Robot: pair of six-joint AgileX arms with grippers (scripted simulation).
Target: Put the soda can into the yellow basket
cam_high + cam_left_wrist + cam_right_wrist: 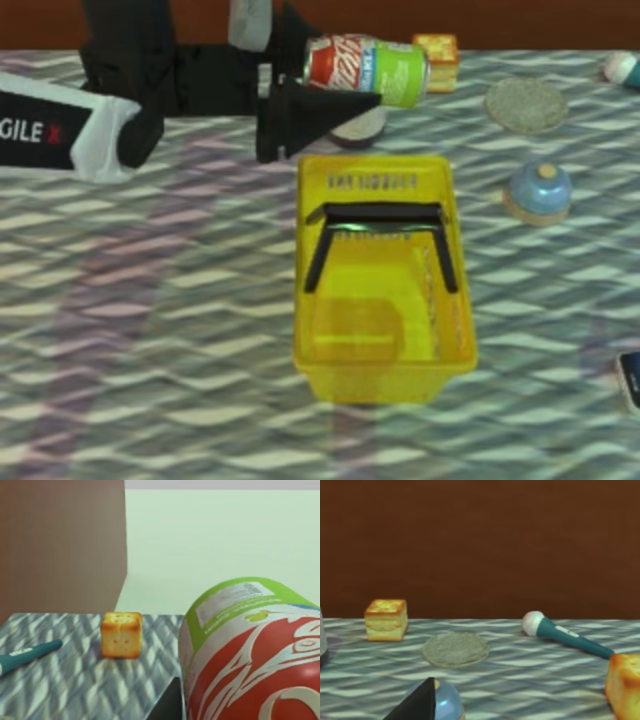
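The soda can (367,68) lies on its side in the air, held above the table near the far edge, at about twelve o'clock from the yellow basket (384,340). Its silvery, red-rimmed top points to the table's left; the half next to it is red and white with curling script, and the other half is bright green with a small white label. The left wrist view shows the can's (250,655) red swirls and green end close up.

The left gripper (300,100) is clamped on the soda can at its top end, with dark fingers (300,125) reaching in from the left. The left arm (60,130), white and black, stretches in from the table's left side.

The yellow basket stands upright on the table at the centre, rectangular, with slotted walls and black handles (380,215) folded across its opening.

At two o'clock from the basket sit a blue-domed bell (540,190) and a round grey disc (525,105). A toasted bread cube (437,50) lies just beside the can's green end. A teal microphone (560,632) lies at the far right.

The table (150,350) has a wavy grey-white pattern. A brown wall (480,545) stands behind it.

The right gripper's state cannot be told; only a dark tip (417,702) shows in its wrist view.
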